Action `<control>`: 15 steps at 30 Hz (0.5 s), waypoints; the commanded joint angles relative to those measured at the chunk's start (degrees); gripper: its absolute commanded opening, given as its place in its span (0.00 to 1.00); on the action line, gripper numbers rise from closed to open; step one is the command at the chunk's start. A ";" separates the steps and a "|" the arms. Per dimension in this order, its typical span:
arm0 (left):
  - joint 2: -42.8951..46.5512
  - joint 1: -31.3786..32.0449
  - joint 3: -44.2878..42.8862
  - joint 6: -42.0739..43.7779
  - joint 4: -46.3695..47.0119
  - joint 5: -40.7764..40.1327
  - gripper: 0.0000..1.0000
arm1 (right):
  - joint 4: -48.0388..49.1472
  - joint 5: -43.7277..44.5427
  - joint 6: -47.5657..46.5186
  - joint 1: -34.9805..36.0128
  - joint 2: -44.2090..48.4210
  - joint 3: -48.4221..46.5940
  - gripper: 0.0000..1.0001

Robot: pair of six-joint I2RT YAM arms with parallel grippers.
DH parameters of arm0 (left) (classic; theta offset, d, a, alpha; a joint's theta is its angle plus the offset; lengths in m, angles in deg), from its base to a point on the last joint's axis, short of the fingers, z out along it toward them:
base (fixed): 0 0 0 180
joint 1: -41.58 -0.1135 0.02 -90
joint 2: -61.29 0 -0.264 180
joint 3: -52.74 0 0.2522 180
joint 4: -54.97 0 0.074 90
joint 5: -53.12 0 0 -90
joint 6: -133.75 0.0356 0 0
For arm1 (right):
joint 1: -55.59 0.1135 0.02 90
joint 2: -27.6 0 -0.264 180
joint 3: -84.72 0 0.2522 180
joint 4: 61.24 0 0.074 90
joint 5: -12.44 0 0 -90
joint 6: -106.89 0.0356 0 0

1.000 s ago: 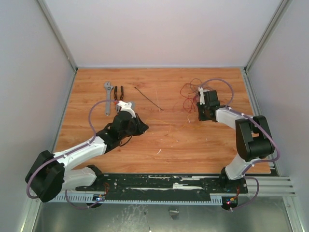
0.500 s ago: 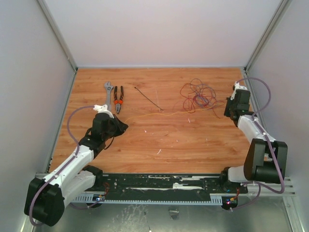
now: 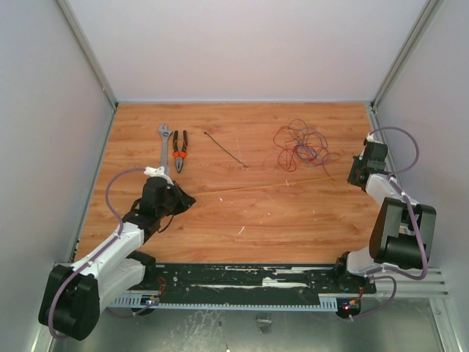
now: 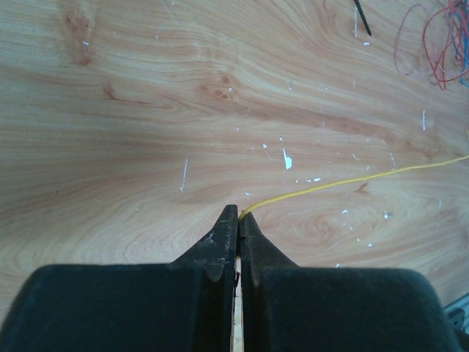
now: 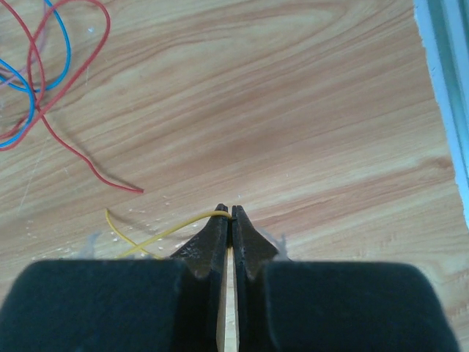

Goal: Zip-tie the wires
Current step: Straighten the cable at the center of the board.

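The wires lie as a loose red and blue tangle at the back right of the table; part of it shows in the left wrist view and the right wrist view. One yellow wire runs straight across the table between both grippers. My left gripper is shut on its left end. At the right edge, my right gripper is shut on the other end. The zip tie lies apart at the back centre, its tip showing in the left wrist view.
A grey adjustable wrench and orange-handled pliers lie at the back left. A metal frame rail runs close to the right of my right gripper. White walls enclose the wooden table.
My right gripper has shut on the yellow wire and moved right toward the table edge. My left gripper drew back left. The yellow wire now runs taut between them.
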 commanded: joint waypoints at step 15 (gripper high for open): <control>-10.50 -0.73 4.90 -2.35 10.96 -2.71 0.00 | 1.28 -2.56 -0.14 -1.31 -4.69 1.62 0.36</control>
